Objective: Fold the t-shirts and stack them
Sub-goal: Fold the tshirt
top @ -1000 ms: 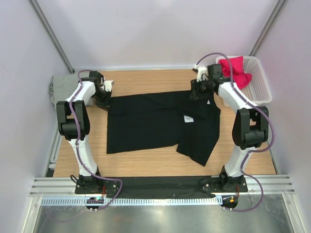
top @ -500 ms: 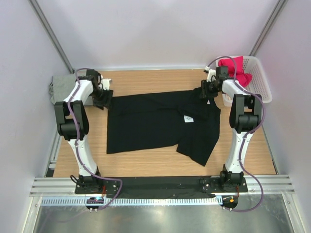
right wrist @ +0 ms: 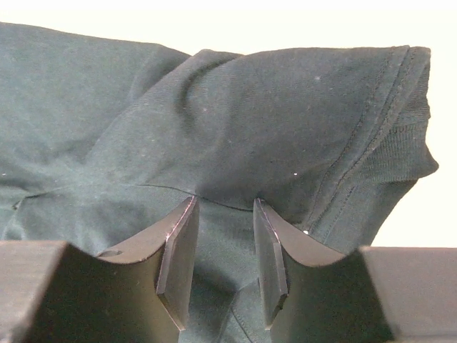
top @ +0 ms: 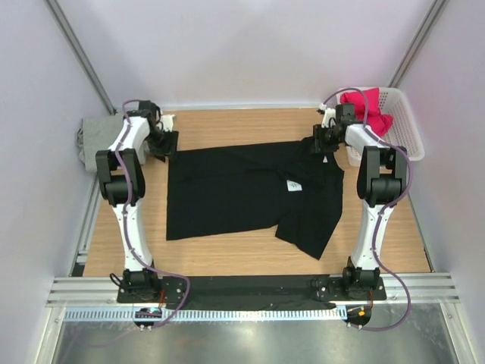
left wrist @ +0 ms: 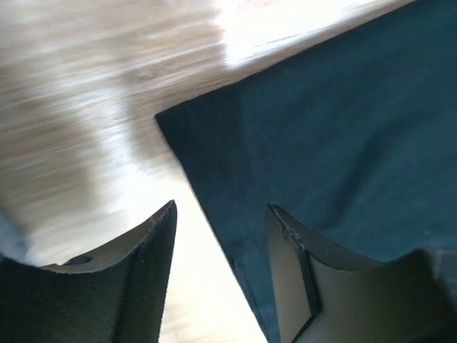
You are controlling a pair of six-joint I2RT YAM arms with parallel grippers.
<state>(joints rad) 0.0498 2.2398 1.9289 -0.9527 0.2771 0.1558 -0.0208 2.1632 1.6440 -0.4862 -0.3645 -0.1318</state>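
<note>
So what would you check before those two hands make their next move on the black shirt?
1. Is the left hand open and holding nothing: ok; its fingers straddle the black t-shirt's edge near the far left corner.
2. Is the right hand at the shirt's far right edge, fingers apart over the cloth: ok.
3. Is the black t-shirt lying flat: not ok; it is bunched by the right hand and one flap juts out at the near right.
4. Is the grey t-shirt clear of the work, far left: ok.
5. Is the magenta-red t-shirt waiting in the white basket: ok.
</note>
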